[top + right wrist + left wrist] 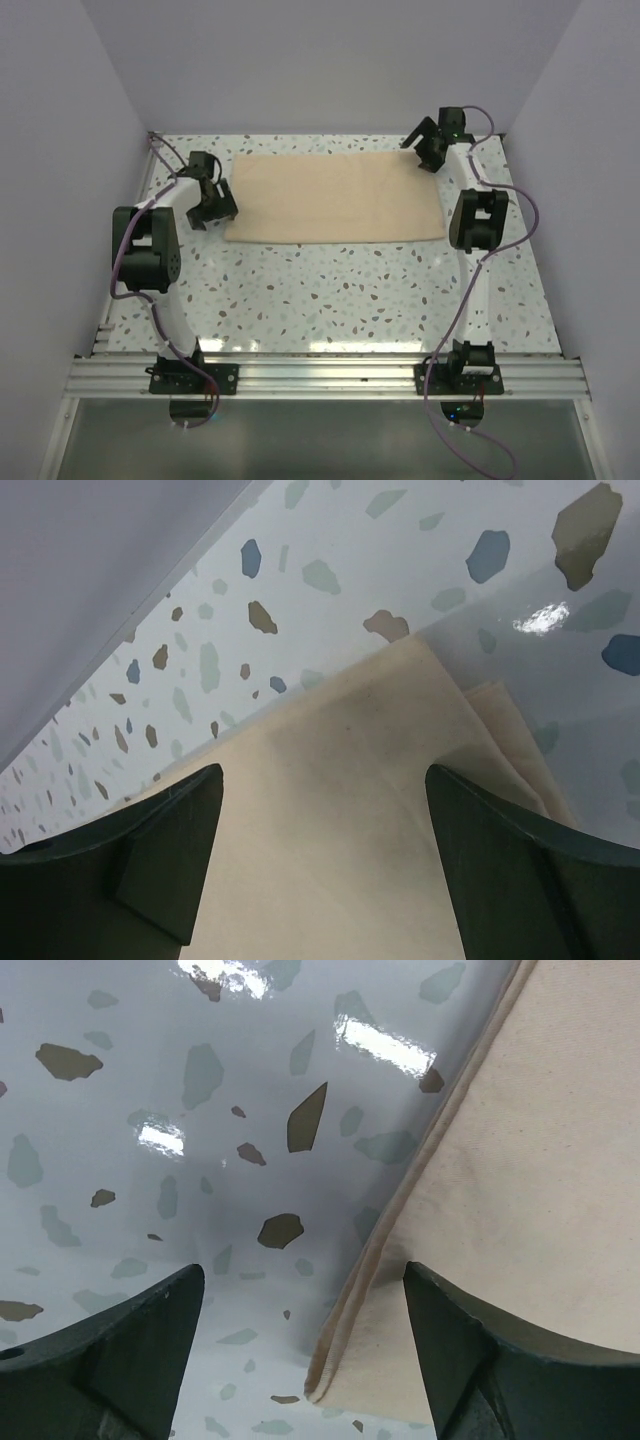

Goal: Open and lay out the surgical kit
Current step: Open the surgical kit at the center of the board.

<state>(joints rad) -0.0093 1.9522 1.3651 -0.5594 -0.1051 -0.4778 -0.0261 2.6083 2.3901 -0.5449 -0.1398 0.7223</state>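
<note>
The surgical kit shows only as a folded beige cloth wrap [335,197] lying flat at the back of the table. The steel tray and instruments are hidden. My left gripper [222,205] is open at the wrap's left edge; in the left wrist view the gripper [305,1285] straddles the layered near-left corner of the wrap [500,1200]. My right gripper [428,150] is open over the wrap's far right corner; in the right wrist view the gripper [325,785] hangs just above the cloth [330,810], holding nothing.
The speckled terrazzo tabletop [340,290] stretches in front of the wrap. Grey walls [330,60] close in the back and both sides. An aluminium rail [320,375] carries the arm bases at the near edge.
</note>
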